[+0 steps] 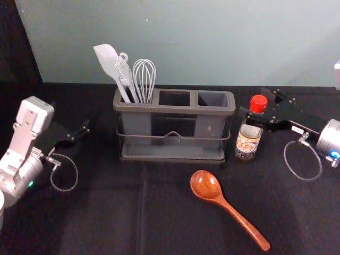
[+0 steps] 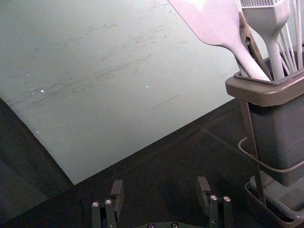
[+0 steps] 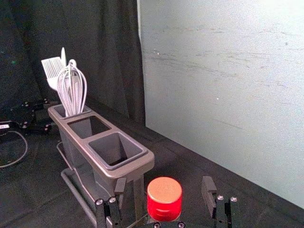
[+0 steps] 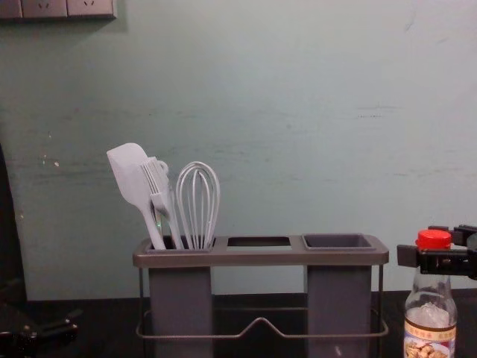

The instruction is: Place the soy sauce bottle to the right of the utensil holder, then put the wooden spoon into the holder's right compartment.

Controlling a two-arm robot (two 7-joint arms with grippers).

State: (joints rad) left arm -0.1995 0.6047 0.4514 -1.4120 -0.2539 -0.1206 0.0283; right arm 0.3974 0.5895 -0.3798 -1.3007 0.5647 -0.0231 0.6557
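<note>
The soy sauce bottle (image 1: 248, 140) stands upright just right of the utensil holder (image 1: 174, 158), red cap on top. My right gripper (image 1: 260, 110) is open around its neck; in the right wrist view, the red cap (image 3: 164, 198) sits between the spread fingers of my right gripper (image 3: 164, 192), with space on both sides. The wooden spoon (image 1: 231, 209) lies on the table in front of the holder, bowl toward it. The right compartment (image 3: 116, 149) holds nothing. My left gripper (image 1: 85, 130) idles left of the holder; in its wrist view, the left gripper (image 2: 160, 192) stands open.
A white spatula (image 4: 133, 176), a brush (image 4: 159, 183) and a whisk (image 4: 197, 205) stand in the holder's left compartment. Behind the black-covered table (image 1: 106, 212) rises a pale wall (image 1: 212, 42). A dark curtain (image 3: 109, 57) hangs beyond the holder's left end.
</note>
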